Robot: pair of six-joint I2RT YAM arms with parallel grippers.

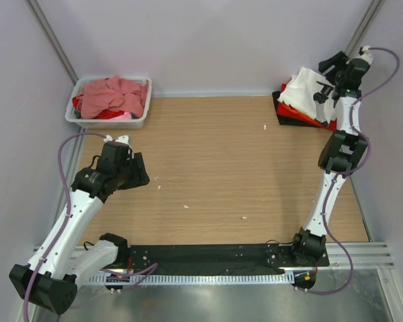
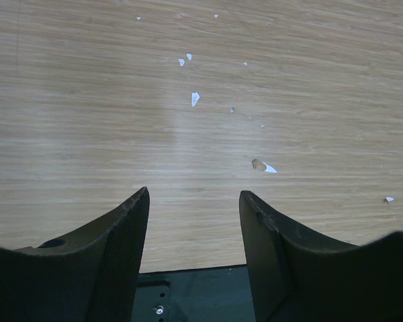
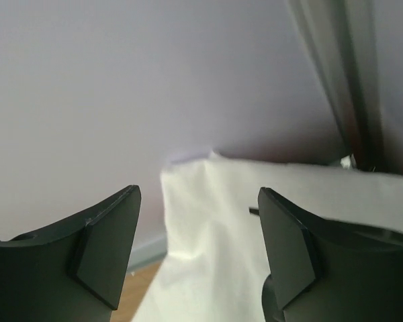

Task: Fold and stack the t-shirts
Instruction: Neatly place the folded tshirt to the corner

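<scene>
A white t-shirt [image 1: 302, 90] lies bunched on top of a stack at the far right corner, with a red shirt [image 1: 297, 112] and a black one [image 1: 281, 107] showing beneath it. My right gripper [image 1: 322, 88] hovers open just above the white shirt, which fills the space behind its fingers in the right wrist view [image 3: 215, 228]; the gripper [image 3: 199, 191] holds nothing. A dusty-pink shirt [image 1: 111, 94] lies crumpled over a red one [image 1: 107, 114] in the tub. My left gripper [image 1: 142, 176] is open and empty over bare wood [image 2: 193, 194].
The white plastic tub [image 1: 107, 123] stands at the far left corner. Small white scraps [image 2: 195, 99] dot the wooden table [image 1: 215, 161]. Lilac walls close in the back and sides. A black baseplate [image 1: 208, 255] runs along the near edge.
</scene>
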